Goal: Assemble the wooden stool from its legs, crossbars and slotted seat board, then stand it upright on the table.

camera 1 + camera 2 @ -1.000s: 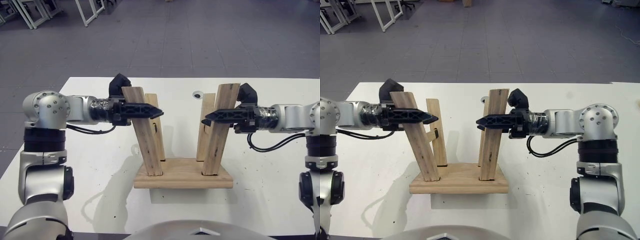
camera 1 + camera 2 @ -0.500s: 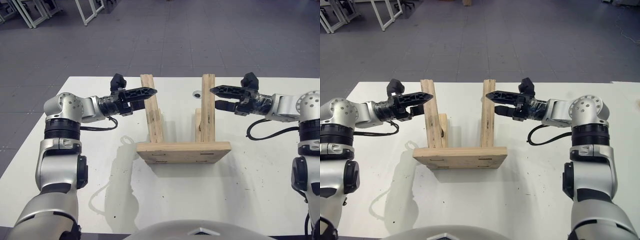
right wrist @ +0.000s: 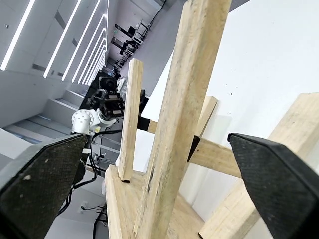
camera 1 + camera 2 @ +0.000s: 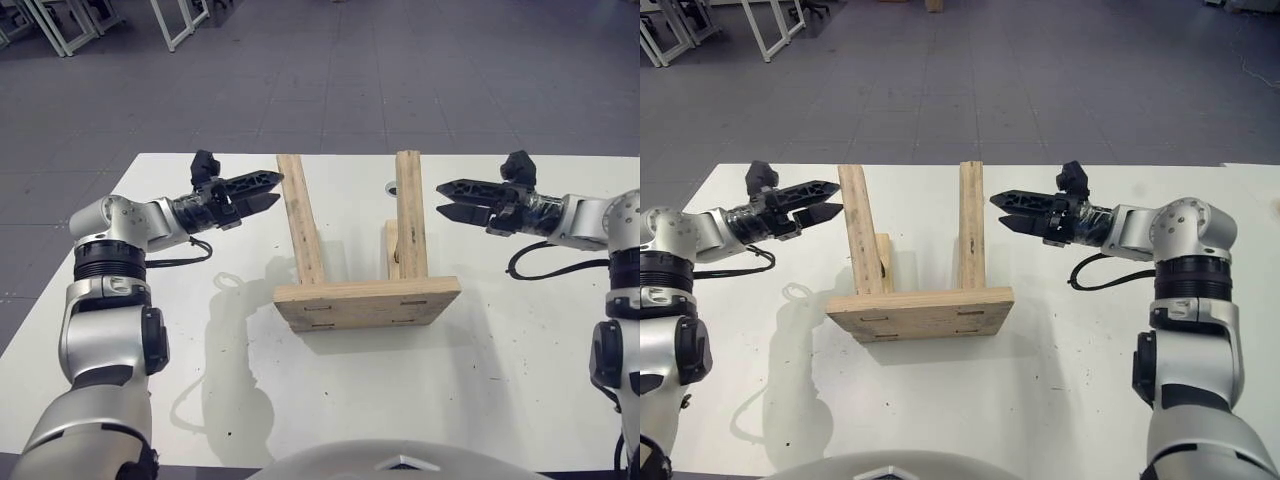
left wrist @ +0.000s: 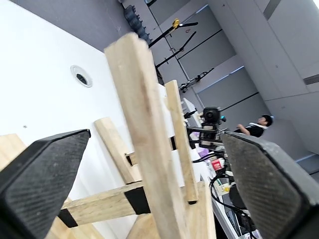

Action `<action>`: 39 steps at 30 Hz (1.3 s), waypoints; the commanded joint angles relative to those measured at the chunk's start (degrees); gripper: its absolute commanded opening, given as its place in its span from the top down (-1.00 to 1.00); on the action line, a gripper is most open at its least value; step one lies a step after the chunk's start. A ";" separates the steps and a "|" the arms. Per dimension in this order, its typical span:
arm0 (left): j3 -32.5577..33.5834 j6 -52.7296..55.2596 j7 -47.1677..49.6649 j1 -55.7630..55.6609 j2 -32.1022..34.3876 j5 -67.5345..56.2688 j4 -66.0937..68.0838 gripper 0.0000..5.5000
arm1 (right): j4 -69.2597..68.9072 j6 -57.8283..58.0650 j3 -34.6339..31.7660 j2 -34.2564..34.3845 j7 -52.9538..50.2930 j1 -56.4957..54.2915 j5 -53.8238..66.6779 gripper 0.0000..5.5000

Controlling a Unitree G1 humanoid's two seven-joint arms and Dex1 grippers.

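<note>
The left gripper (image 4: 277, 187) hovers at 10 o'clock from the stool (image 4: 365, 303), fingers spread, just short of the left leg (image 4: 300, 220). The stool lies on its side on the white table (image 4: 500, 380), legs pointing to 12 o'clock. A round hole (image 4: 393, 187) in the tabletop shows between them. At 2 o'clock the right gripper (image 4: 438, 198) hovers, also spread, near the right leg (image 4: 410, 215).

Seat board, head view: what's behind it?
Behind the pale slotted wooden seat board, a left wooden leg and a right wooden leg extend away, a shorter wooden piece beside the right one. The board covers their joints and whatever lies lower.
</note>
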 commanded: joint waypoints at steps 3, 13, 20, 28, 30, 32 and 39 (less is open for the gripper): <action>-0.14 -12.23 -13.29 19.26 11.62 2.30 -25.27 -0.76 | -11.85 -12.04 0.30 -7.92 8.37 12.76 -5.95 -0.90; -5.44 -49.87 -17.86 44.22 17.38 19.68 -42.88 -0.76 | -26.24 -49.11 7.93 -14.88 22.21 34.86 -25.72 -0.90; -13.40 -42.00 -12.93 41.43 9.87 18.81 -50.58 -0.76 | -33.35 -46.10 11.86 -9.10 19.21 33.48 -24.71 -0.90; -19.28 -33.06 -2.88 37.65 4.42 22.11 -53.35 -0.65 | -32.76 -46.26 15.19 -3.90 15.12 30.95 -27.22 -0.64; -19.30 -33.74 -2.52 37.82 4.13 21.77 -54.35 -0.53 | -32.98 -47.59 14.71 -3.31 14.90 31.61 -27.18 -0.52; -18.97 -32.92 -2.32 37.91 4.31 21.14 -54.74 -0.44 | -33.45 -47.75 14.79 -3.76 14.98 32.02 -27.36 -0.41; -16.99 -32.80 -1.79 36.17 3.81 19.64 -53.85 0.02 | -36.87 -43.28 14.29 -5.12 15.82 31.94 -24.92 0.12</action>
